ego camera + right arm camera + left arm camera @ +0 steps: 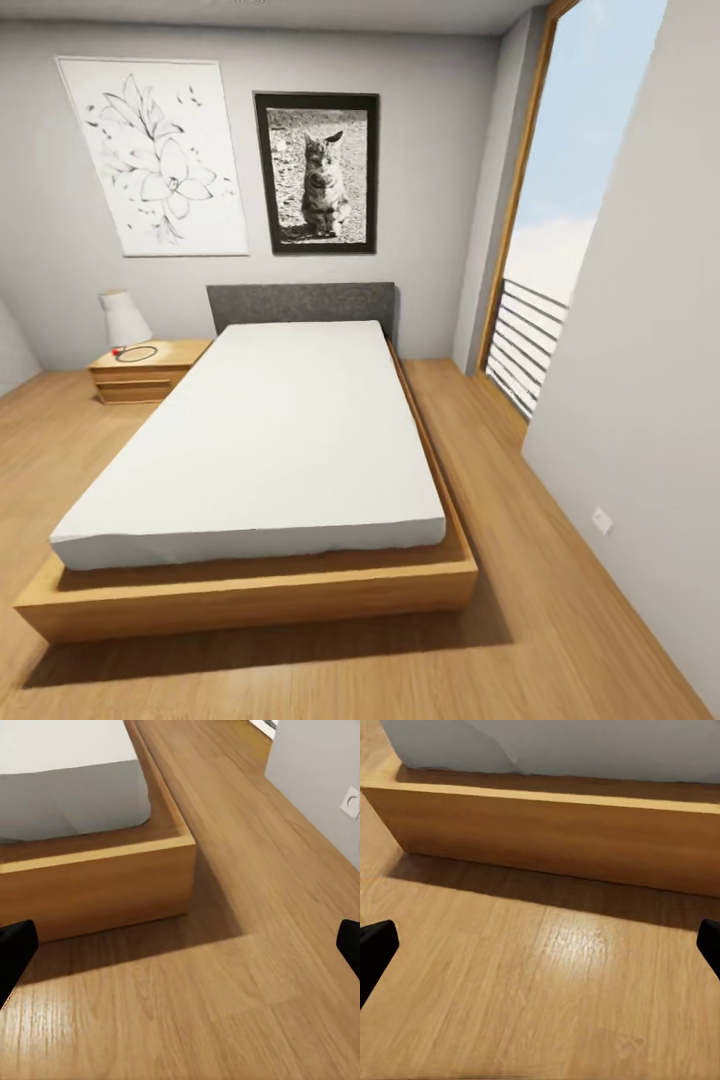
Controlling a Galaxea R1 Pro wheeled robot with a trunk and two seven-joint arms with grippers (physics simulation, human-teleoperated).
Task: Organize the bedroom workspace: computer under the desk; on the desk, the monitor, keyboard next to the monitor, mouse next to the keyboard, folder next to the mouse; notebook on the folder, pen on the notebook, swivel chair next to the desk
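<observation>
The head view looked over a low wooden bed frame (250, 600) with a bare white mattress (260, 440), a nightstand (145, 372) carrying a white lamp (123, 318), and two wall pictures: a flower drawing (155, 150) and a cat photograph (318, 172). A tall window (560, 200) stood to the right.

The left gripper (540, 949) hung over the wood floor (540, 1005) by the frame's side, fingers spread wide, holding nothing. The right gripper (180, 949) was likewise agape near the frame's corner; a small pale plate there, possibly a wall socket (350, 801), was blurred.
</observation>
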